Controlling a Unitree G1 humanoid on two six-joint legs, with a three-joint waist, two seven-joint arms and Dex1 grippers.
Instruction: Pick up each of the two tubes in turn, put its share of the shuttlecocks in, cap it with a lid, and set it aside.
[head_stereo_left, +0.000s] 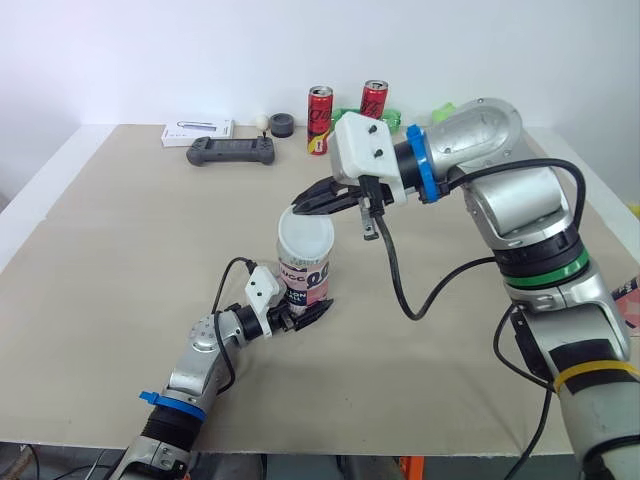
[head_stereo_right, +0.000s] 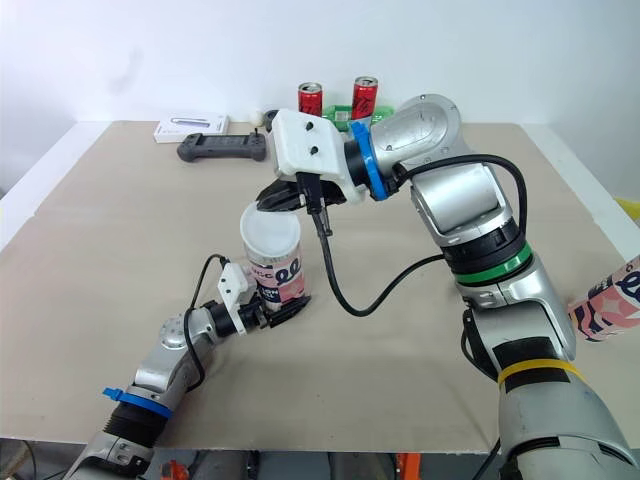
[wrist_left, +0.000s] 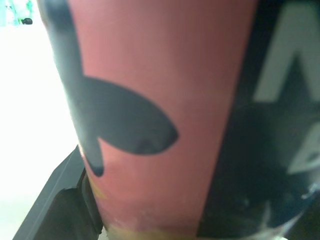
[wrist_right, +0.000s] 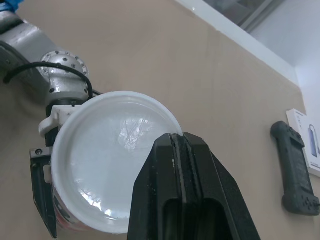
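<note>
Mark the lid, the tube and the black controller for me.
lid (wrist_right: 95, 160), right wrist view, middle of its translucent top.
tube (head_stereo_left: 305, 276), left eye view, printed side wall.
black controller (head_stereo_left: 232, 152), left eye view, centre of its body.

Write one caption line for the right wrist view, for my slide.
Right gripper holds a white lid on the tube gripped by the left gripper.

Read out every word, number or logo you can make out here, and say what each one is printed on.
"00": large dark digits on the tube; the smaller print around them is too blurred to read.
Big white letters on the tube in the left wrist view: cut off, unreadable.
Two red cans: lettering too small to read.
The white box: print too small to read.
On the lid: no text.
</note>
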